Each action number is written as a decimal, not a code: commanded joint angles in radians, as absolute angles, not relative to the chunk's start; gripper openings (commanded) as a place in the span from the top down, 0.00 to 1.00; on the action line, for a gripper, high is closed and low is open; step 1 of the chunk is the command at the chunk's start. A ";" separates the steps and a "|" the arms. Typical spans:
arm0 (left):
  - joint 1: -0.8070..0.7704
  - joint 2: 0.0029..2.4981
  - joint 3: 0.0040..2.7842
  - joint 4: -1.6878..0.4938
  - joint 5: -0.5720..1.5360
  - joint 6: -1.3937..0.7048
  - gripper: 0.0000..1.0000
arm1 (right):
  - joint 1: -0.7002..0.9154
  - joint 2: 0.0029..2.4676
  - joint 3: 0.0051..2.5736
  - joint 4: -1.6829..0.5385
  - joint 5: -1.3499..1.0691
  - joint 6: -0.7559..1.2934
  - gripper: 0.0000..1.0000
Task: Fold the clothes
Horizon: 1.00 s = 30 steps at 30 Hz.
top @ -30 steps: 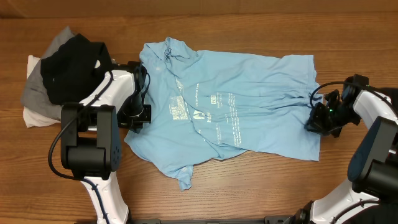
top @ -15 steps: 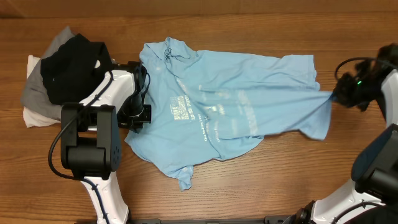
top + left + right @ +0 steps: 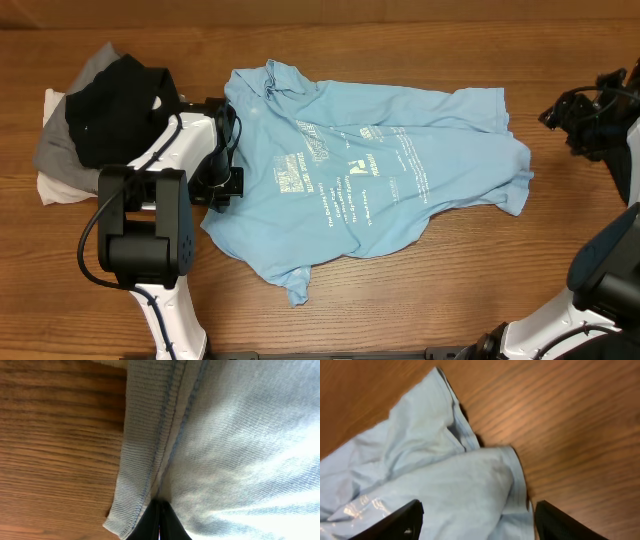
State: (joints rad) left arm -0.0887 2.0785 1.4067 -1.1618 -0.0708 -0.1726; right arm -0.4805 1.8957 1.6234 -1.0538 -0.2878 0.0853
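The T-shirt (image 3: pixel 370 185), sky-blue with white lettering face up, lies roughly flat across the middle of the table (image 3: pixel 450 300). Its collar is toward 11 o'clock, its bottom hem toward 3 o'clock, and 1 sleeve trails to 7 o'clock. Creases run through the body and the hem end is bunched, so it looks spread for folding but not yet smooth, and no fold has been made.

At the shirt's 9 o'clock edge the left gripper (image 3: pixel 160 517) has its fingertips pinched together on the cloth just beside a ribbed, stitched edge. That grip most likely anchors this side so the fabric can be drawn taut from the other end.

At 3 o'clock the right gripper (image 3: pixel 477 520) is clear of the shirt and holds nothing. Its 2 fingers (image 3: pixel 395 522) stand wide apart, and the rumpled hem corner lies on the wood a little to the left of them. Being open and off the cloth, it seems placed to take a fresh hold there.

At 10 o'clock, beside the left arm, the other clothes are heaped together: a black garment (image 3: pixel 120 105) on top of a grey garment (image 3: pixel 60 150) and a white garment (image 3: pixel 60 188), apparently waiting their turn.
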 commanded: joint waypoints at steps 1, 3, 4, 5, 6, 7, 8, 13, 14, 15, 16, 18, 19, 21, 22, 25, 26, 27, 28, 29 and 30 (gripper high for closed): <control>-0.078 2.046 1.404 -1.159 -0.059 -0.149 0.96 | -0.512 1.876 1.622 -1.099 -0.277 0.108 0.28; -0.078 2.046 1.404 -1.155 -0.059 -0.149 0.96 | -0.516 1.876 1.583 -1.132 -0.247 0.109 0.33; -0.078 2.046 1.404 -1.153 -0.058 -0.149 0.96 | -0.516 1.876 1.556 -1.143 -0.235 0.126 0.36; -0.078 2.046 1.404 -1.151 -0.059 -0.149 0.95 | -0.516 1.876 1.524 -1.150 -0.225 0.144 0.39; -0.078 2.046 1.404 -1.150 -0.059 -0.149 0.95 | -0.516 1.876 1.487 -1.153 -0.225 0.157 0.44; -0.078 2.046 1.404 -1.150 -0.059 -0.149 0.96 | -0.516 1.876 1.440 -1.153 -0.225 0.171 0.50; -0.078 2.046 1.404 -1.150 -0.059 -0.149 0.96 | -0.516 1.876 1.398 -1.150 -0.226 0.189 0.52; -0.078 2.046 1.404 -1.150 -0.059 -0.148 0.95 | -0.516 1.876 1.236 -1.078 -0.255 0.203 0.56; -0.078 2.046 1.404 -1.150 -0.058 -0.144 0.95 | -0.516 1.876 1.221 -1.066 -0.270 0.203 0.57; -0.078 2.046 1.404 -1.150 -0.059 -0.141 0.95 | -0.516 1.876 1.208 -1.052 -0.284 0.203 0.59; -0.078 2.046 1.404 -1.150 -0.058 -0.138 0.96 | -0.516 1.876 1.200 -1.040 -0.294 0.203 0.62; -0.078 2.046 1.404 -1.150 -0.059 -0.137 0.96 | -0.516 1.876 1.192 -1.017 -0.308 0.203 0.67; -0.078 2.046 1.404 -1.150 -0.058 -0.137 0.96 | -0.513 1.876 1.191 -1.007 -0.319 0.202 0.68; -0.078 2.046 1.404 -1.150 -0.058 -0.137 0.96 | -0.513 1.876 1.191 -0.988 -0.334 0.203 0.76; -0.078 2.046 1.404 -1.150 -0.058 -0.137 0.96 | -0.513 1.876 1.191 -0.978 -0.335 0.207 0.81; -0.078 2.046 1.404 -1.152 -0.058 -0.136 0.96 | -0.516 1.876 1.192 -0.948 -0.324 0.207 0.96; -0.078 2.046 1.404 -1.155 -0.058 -0.134 0.96 | -0.522 1.876 1.195 -0.947 -0.323 0.207 0.96; -0.078 2.046 1.404 -1.157 -0.059 -0.130 0.96 | -0.533 1.876 1.204 -0.953 -0.323 0.207 0.96; -0.078 2.046 1.404 -1.160 -0.059 -0.125 0.96 | -0.543 1.876 1.216 -0.965 -0.324 0.207 0.96; -0.078 2.046 1.404 -1.163 -0.059 -0.121 0.96 | -0.556 1.876 1.234 -0.981 -0.324 0.207 0.96; -0.078 2.046 1.405 -1.166 -0.058 -0.118 0.96 | -0.569 1.876 1.254 -1.001 -0.323 0.206 0.96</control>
State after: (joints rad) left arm -0.0887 2.0785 1.4067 -1.1587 -0.0643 -0.1478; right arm -0.5301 1.8954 1.2011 -0.9817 -0.3145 0.2058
